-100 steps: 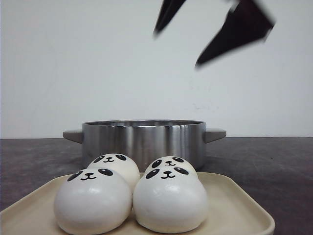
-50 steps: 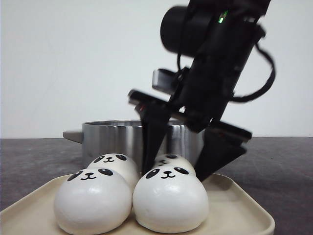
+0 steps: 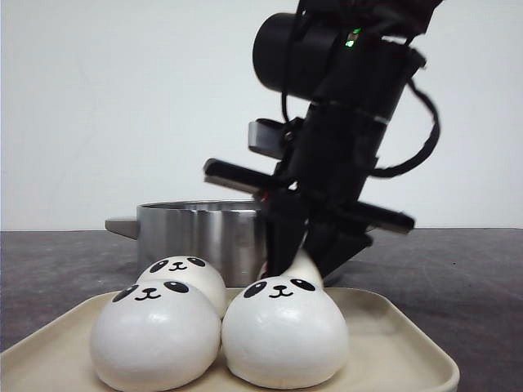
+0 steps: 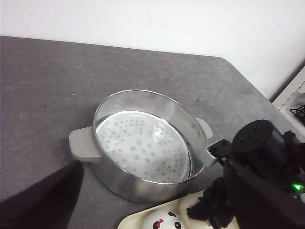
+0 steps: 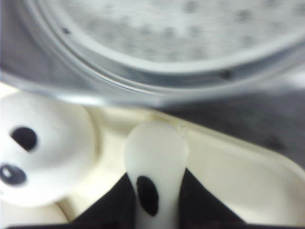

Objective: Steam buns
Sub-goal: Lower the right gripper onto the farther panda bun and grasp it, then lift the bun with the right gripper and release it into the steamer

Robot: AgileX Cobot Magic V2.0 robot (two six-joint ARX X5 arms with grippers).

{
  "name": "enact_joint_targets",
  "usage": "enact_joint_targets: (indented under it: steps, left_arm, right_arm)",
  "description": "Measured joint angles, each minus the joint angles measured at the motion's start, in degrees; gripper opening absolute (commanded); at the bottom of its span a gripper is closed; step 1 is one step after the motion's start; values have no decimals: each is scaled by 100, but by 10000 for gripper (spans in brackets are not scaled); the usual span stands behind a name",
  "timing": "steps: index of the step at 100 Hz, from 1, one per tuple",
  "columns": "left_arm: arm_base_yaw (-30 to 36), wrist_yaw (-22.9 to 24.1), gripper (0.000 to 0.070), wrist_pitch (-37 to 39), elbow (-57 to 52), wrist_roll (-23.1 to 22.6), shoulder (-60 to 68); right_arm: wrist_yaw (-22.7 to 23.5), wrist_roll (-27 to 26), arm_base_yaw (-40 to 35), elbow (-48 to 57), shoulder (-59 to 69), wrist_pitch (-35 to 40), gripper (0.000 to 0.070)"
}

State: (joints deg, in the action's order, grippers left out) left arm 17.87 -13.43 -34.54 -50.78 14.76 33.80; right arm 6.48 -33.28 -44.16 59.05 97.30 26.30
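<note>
Three panda-faced buns sit on the cream tray (image 3: 392,343): front left (image 3: 155,335), front right (image 3: 284,333) and back left (image 3: 184,276). My right gripper (image 3: 304,263) is shut on the fourth bun (image 3: 305,266) at the tray's back right and squeezes it narrow. In the right wrist view this bun (image 5: 155,152) stands pinched between the black fingers (image 5: 200,200), with another bun (image 5: 43,152) beside it. The left gripper shows two dark fingers (image 4: 38,195), wide apart, and holds nothing. Two buns show in that view.
A steel steamer pot (image 3: 204,233) with grey handles stands just behind the tray. Its white perforated insert (image 4: 138,143) is bare. The right arm (image 4: 257,181) hangs over the tray's right part. Dark table all around, white wall behind.
The right gripper came down from above the pot to the back right bun, straddled it with open jaws, then shut on it and squeezed it narrow.
</note>
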Motion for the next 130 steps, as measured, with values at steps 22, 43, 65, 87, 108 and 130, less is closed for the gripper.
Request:
enact_joint_targets:
  steps: [22, 43, 65, 87, 108, 130]
  left_arm:
    - [0, 0, 557, 4, 0, 0, 0]
    - [0, 0, 557, 9, 0, 0, 0]
    - [0, 0, 557, 46, 0, 0, 22]
    - [0, 0, 557, 44, 0, 0, 70]
    - [0, 0, 557, 44, 0, 0, 70]
    - [0, 0, 557, 2, 0, 0, 70]
  right_arm:
    - [28, 103, -149, 710, -1023, 433, 2]
    - [-802, 739, 55, 2162, -1353, 236, 2]
    - [-881, 1392, 852, 3215, -505, 160, 2]
    - [-492, 1515, 1172, 3220, 798, 140, 2]
    - [-483, 1547, 1154, 3198, 1746, -52, 4]
    - [-629, 1547, 1154, 3187, 1967, -219, 408]
